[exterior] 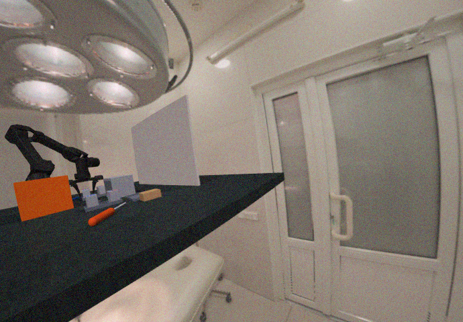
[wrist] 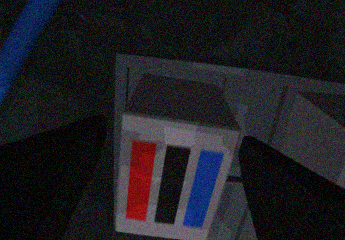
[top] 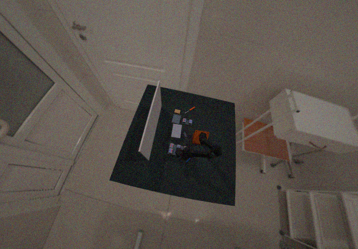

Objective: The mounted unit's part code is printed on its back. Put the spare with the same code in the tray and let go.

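Clock reference: overhead view, read from the centre of the pale lilac box, with 12 at the top of the frame.
End effector: gripper at 6 o'clock, fingers apart, clamped on nothing.
Block under the gripper: spare with red, black and blue bars, seen between the open fingers in the wrist view; not clamped.
Spares: this block sits in a grey divided holder at 6 o'clock, with a neighbouring block at 3 o'clock of it in the wrist view; a red bar shows on the neighbour.
Part code: the matching spare cannot be identified from these views.
Grey square piece: flat piece at 12 o'clock; whether it is the task's tray cannot be told.
Wooden block: tan block at 12 o'clock, beyond the grey square piece.
Screwdriver: orange-handled screwdriver at 1 o'clock.
Two-block plate: two pale blocks stand on it, between 1 and 2 o'clock.
Orange panel: orange panel between 3 and 4 o'clock, upright in the exterior view.
Blue rod: blue rod at 5 o'clock.
White board: upright white board between 9 and 10 o'clock.
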